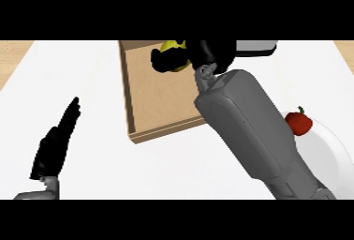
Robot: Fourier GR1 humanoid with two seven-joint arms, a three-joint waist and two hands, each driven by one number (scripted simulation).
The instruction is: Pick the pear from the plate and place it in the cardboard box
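Observation:
My right hand [200, 54] reaches over the far part of the cardboard box [155, 93], fingers curled round a yellow pear [174, 47] that shows between them. The pear hangs above the box's far end. The white plate [325, 145] lies at the right, partly hidden by my right forearm. My left hand [56, 140] rests open at the lower left, fingers straight and pointing away, apart from the box.
A red apple-like fruit [300, 122] with a stem sits on the plate's far-left part, beside my forearm. The box's near wall [169, 130] faces me. White counter surrounds the box; wooden strips show at the far corners.

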